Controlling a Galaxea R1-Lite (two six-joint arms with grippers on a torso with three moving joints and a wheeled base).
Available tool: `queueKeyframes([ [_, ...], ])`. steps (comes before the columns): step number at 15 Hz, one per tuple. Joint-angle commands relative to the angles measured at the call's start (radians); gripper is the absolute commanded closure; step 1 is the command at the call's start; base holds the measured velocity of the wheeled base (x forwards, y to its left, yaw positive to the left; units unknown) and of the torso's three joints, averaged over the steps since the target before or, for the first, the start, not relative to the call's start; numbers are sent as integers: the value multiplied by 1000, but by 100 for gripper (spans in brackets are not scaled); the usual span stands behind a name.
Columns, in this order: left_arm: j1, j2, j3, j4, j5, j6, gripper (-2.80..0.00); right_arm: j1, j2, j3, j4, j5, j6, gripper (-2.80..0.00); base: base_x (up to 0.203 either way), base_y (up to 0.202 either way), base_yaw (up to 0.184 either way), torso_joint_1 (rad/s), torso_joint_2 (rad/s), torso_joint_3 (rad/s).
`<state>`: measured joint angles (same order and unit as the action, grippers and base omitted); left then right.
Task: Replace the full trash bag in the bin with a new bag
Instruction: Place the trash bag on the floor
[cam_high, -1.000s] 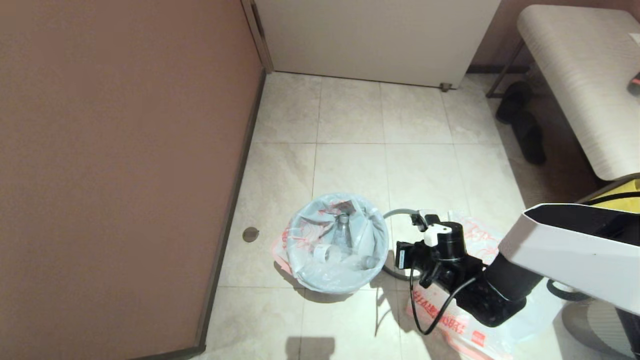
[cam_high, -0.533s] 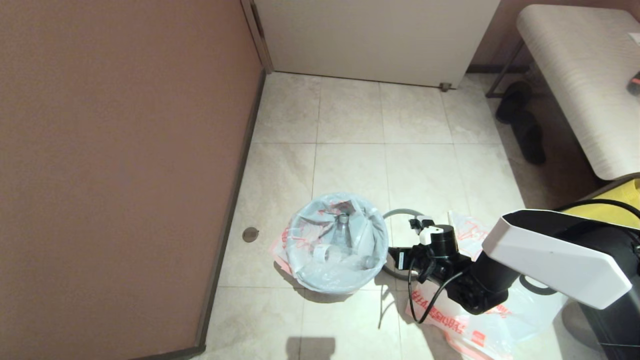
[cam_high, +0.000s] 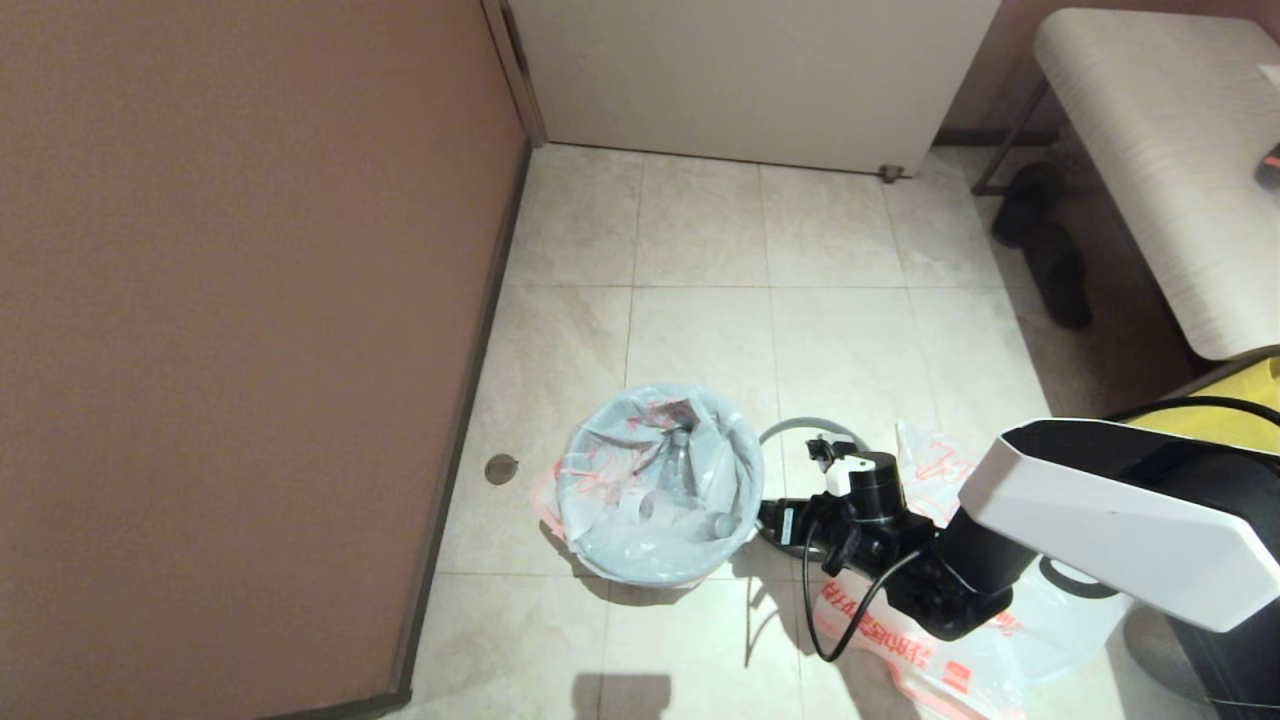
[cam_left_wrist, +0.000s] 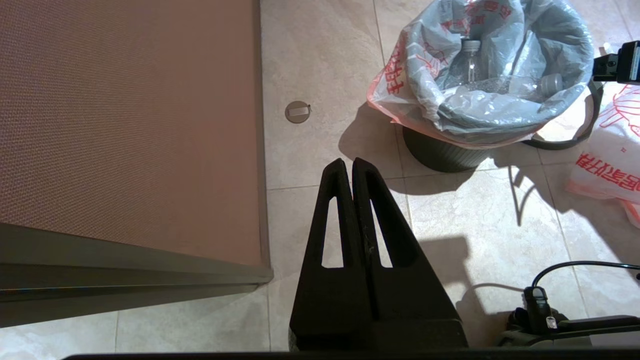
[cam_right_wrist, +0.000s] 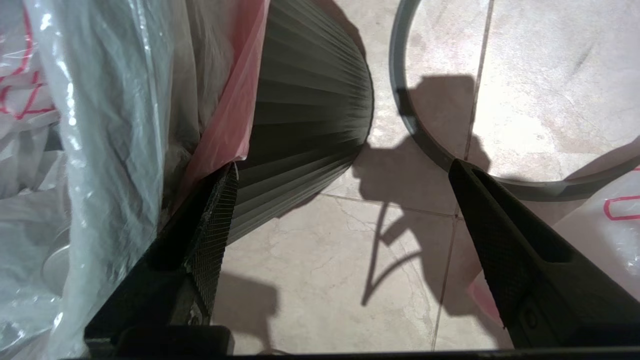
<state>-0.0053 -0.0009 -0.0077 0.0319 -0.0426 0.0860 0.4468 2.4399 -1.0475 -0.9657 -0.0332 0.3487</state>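
Nearest you, your left gripper (cam_left_wrist: 352, 167) hangs pinched together above the tile floor (cam_high: 700, 250). Your right gripper (cam_right_wrist: 345, 185) gapes wide, one finger against the small black ribbed plastic bin (cam_high: 640, 575), holding nothing. The translucent white bottle-filled full trash bag (cam_high: 655, 480) sits inside that bin; beyond lies its grey ring rim (cam_high: 800, 428).

Tiled floor (cam_high: 700, 240), beige with thin grout lines, bounded by a brown wall along its left edge and a white door panel along its far edge. Standing on it near the wall: the bin (cam_left_wrist: 442, 150), black and ribbed, lined with the full trash bag (cam_high: 655, 480). Just beside the bin lies a grey ring (cam_high: 800, 428), flat on the tiles; next to it, the new bag (cam_high: 900, 630), red-printed. A round floor plug (cam_high: 501, 468) sits by the wall; dark shoes (cam_high: 1045, 245) rest toward the far right corner.
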Motion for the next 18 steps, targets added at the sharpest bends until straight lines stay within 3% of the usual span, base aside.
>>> queueKeyframes([
  [1,1,1,0,0,0,0,0,-4,-29,29,-7,15,-10,-280,0,0,0,0,0,0],
  [4,0,1,0,0,0,1,0,-16,-18,60,-8,37,-101,-280,0,0,0,0,0,0],
  [13,-1,1,0,0,0,0,0,-3,-16,122,-108,102,-99,-280,0,0,0,0,0,0],
  [15,0,1,0,0,0,1,0,-45,17,116,-105,119,-147,-280,0,0,0,0,0,0],
  [18,1,1,0,0,0,0,0,-77,11,114,-108,134,-154,-280,0,0,0,0,0,0],
])
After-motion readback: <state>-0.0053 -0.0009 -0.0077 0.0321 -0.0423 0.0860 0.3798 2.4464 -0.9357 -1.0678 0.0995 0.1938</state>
